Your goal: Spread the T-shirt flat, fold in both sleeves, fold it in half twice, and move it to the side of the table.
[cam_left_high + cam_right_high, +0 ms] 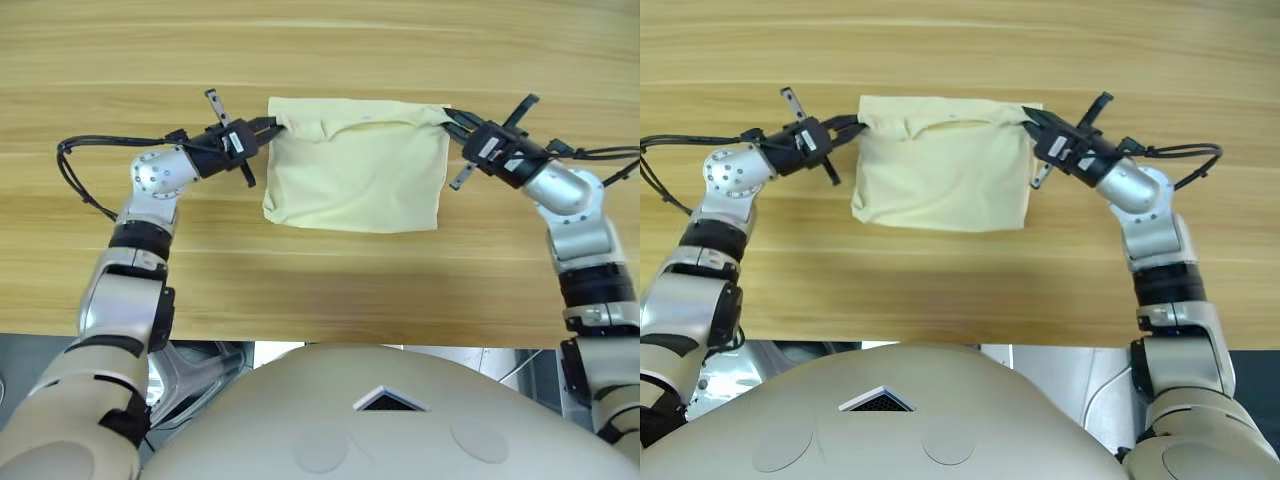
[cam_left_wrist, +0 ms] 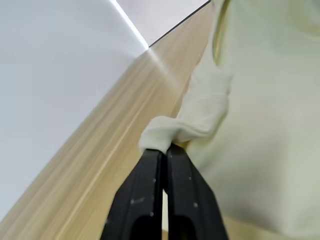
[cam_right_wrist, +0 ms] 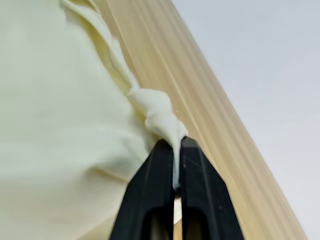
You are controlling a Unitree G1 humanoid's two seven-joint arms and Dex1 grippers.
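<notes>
Wood-grain counter [image 1: 320, 40] carrying a pale yellow T-shirt [image 1: 355, 170] at its middle, already folded into a soft, slightly wrinkled rectangle with its long axis running left to right. The left fingers [image 2: 145, 200] are clenched on the far left corner and the right fingers [image 3: 150, 200] on the far right corner, each bunching a nub of cloth. The fabric spans between them and lies nearward from the held edge, so both arms are equally close, and the next move probably carries that edge farther away and lays it down.

Lab-like test room: light wood-grain laminate table [image 1: 330, 270], bare white wall [image 2: 50, 75], grey floor [image 1: 30, 345] at the near edge.
</notes>
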